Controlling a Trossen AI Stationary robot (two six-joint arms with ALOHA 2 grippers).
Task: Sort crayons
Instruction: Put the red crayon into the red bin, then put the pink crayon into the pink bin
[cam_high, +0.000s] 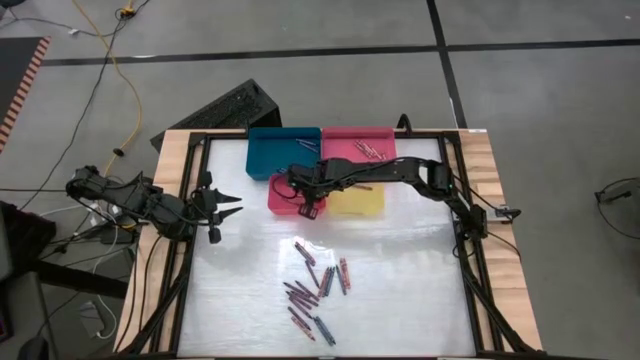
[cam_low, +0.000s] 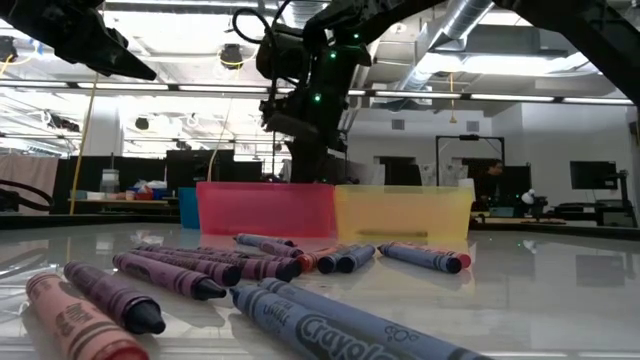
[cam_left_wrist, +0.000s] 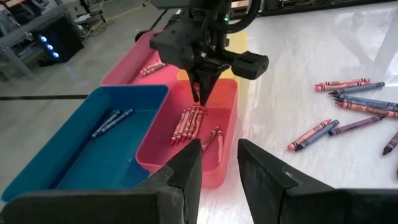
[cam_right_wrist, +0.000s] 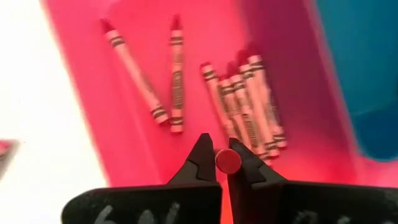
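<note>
We see the right hand (cam_high: 312, 208) reaching in over the red tray (cam_high: 285, 196), its two fingers closed on a single red crayon (cam_right_wrist: 228, 161) that stands end-on between the fingertips in the right wrist view. Below it, inside the red tray, a cluster of red crayons (cam_right_wrist: 245, 106) lies side by side, with two more red ones (cam_right_wrist: 155, 78) lying a little apart from them. From the left wrist view the same hand (cam_left_wrist: 203, 93) hangs just above that tray, fingers pointing down and pinched together. The left hand (cam_high: 225, 208) waits at the left edge of the worktop (cam_high: 400, 290), well apart from the trays; its fingers (cam_left_wrist: 186, 171) stand partly open with nothing between them. The four trays sit together at the far side of the worktop: the blue tray (cam_high: 275, 145) holds a couple of dark crayons (cam_left_wrist: 112, 121), the pink tray (cam_high: 345, 140) behind holds a few crayons (cam_high: 372, 151), and the yellow tray (cam_high: 365, 203) sits beside the red one, touching it. The unsorted crayons (cam_high: 315, 285), purple, blue and red, lie scattered loose on the bare worktop nearer the front, well apart from the trays. In the low view several of these lie close to the camera, with the red and yellow trays behind them.
</note>
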